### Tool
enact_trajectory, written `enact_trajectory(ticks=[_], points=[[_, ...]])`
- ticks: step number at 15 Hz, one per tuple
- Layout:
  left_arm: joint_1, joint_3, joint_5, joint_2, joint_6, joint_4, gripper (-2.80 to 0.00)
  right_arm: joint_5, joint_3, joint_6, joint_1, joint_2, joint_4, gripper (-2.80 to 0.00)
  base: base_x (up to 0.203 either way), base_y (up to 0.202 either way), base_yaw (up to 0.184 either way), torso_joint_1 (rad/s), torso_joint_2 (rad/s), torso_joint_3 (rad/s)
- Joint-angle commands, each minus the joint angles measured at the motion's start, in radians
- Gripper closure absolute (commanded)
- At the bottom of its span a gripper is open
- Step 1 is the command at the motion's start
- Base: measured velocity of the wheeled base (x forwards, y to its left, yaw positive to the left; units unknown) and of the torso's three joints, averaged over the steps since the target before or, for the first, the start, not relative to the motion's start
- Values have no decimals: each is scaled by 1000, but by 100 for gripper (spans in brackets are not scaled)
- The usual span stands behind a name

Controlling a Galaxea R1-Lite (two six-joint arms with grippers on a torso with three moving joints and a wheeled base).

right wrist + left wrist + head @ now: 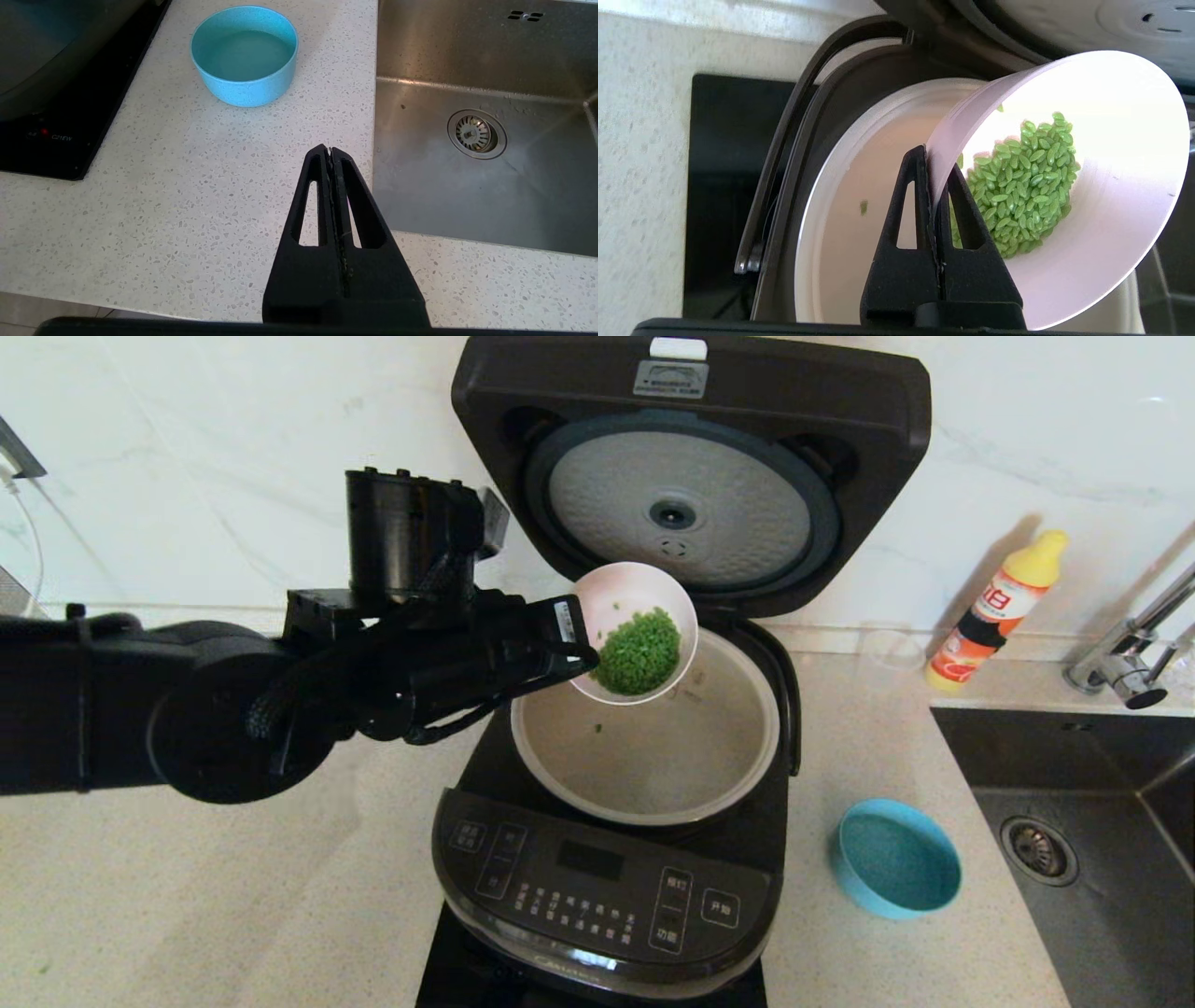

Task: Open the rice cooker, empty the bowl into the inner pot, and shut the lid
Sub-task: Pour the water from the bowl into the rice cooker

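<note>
**Rice cooker: emptying the bowl**

The glossy black rice cooker [607,887] stands on the speckled bench [187,915], hinged black lid [691,476] raised. The left tool [934,158] grips the tilted white bowl [644,607] of green grains [639,651] over the round silver-grey inner pot [653,765]. Tip further, slowly, rim inside the pot. Right tool [331,150]: clenched, empty, above the bench.

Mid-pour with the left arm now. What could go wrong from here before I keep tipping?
1. The left gripper pinches only the thin rim of the pink bowl; tipped further, the bowl could twist or slip into the inner pot.
2. Most green grains sit near the lower edge, which hangs over the pot's back part; a sudden slide may scatter some onto the rice cooker rim.
3. The open lid stands close behind the bowl; lifting could knock it.
</note>
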Motion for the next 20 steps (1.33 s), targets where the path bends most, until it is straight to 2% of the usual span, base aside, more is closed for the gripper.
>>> enact_trajectory(ticks=[1, 4, 6, 10, 13, 20], points=[[-1, 85, -3, -12, 22, -108, 0, 1, 0, 0, 0, 0, 1, 0, 0, 0, 0, 0, 0, 0], [-1, 206, -17, -11, 119, -375, 0, 0, 0, 0, 0, 0, 1, 0, 0, 0, 0, 0, 0, 0], [-1, 273, -56, -7, 177, -524, 0, -1, 0, 0, 0, 0, 1, 0, 0, 0, 0, 0, 0, 0], [1, 351, -95, -8, 257, -655, 0, -1, 0, 0, 0, 0, 1, 0, 0, 0, 0, 0, 0, 0], [2, 423, -137, 14, 335, -827, 0, 0, 0, 0, 0, 0, 1, 0, 0, 0, 0, 0, 0, 0], [15, 415, -136, 115, 459, -1001, 0, -1, 0, 0, 0, 0, 1, 0, 0, 0, 0, 0, 0, 0]])
